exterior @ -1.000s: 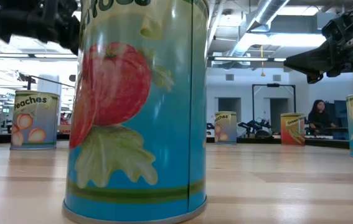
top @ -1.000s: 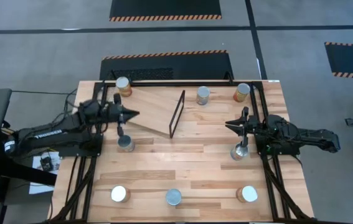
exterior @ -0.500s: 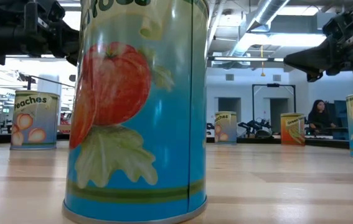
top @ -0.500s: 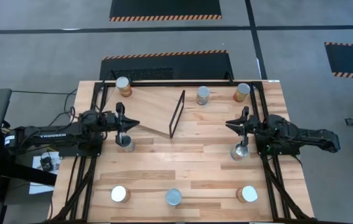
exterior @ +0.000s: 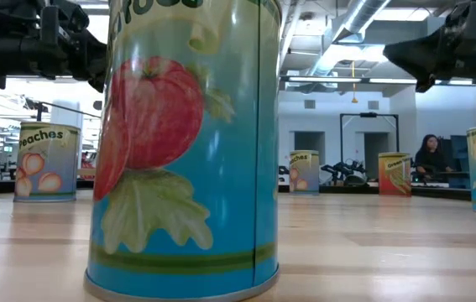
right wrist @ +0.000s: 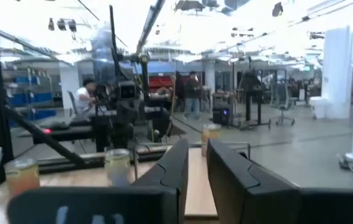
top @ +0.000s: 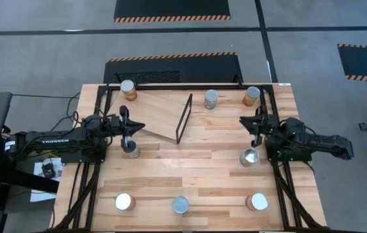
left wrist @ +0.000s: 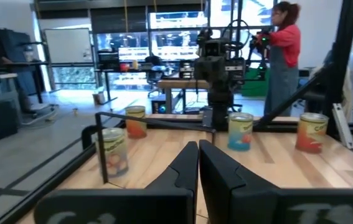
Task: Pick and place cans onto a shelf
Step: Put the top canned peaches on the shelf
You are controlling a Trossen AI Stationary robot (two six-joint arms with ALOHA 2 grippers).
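Left gripper (top: 134,127): sits over the table's left side, just above a silver-topped can (top: 130,149) and pointing at the shelf's near edge; in the left wrist view its two dark fingers (left wrist: 184,167) lie pressed together, with only a thin seam between them, holding nothing.

Right gripper (top: 246,123): hangs over the table's right side, close to the black side rail and just behind another can (top: 249,156); in the right wrist view its jaws stand slightly apart with a narrow gap, pinching nothing.

Shelf (top: 160,114): a light wooden board lying tilted on the tabletop (top: 196,181) left of centre, its thin black frame (top: 184,118) at the end toward the middle. One can rests on it.

Cans: all eight stand upright, seven on the tabletop and one on the shelf. One orange-labelled can (top: 128,89) is at the far left corner, on the shelf; two are along the far edge at centre (top: 211,99) and right (top: 252,96); three line the near edge (top: 124,202) (top: 180,205) (top: 257,202).

Low view: a tomato can (exterior: 189,143) fills the foreground, and a peaches can (exterior: 48,161) stands well behind it.

Room: a person in a red top (left wrist: 284,56) stands beyond the table.
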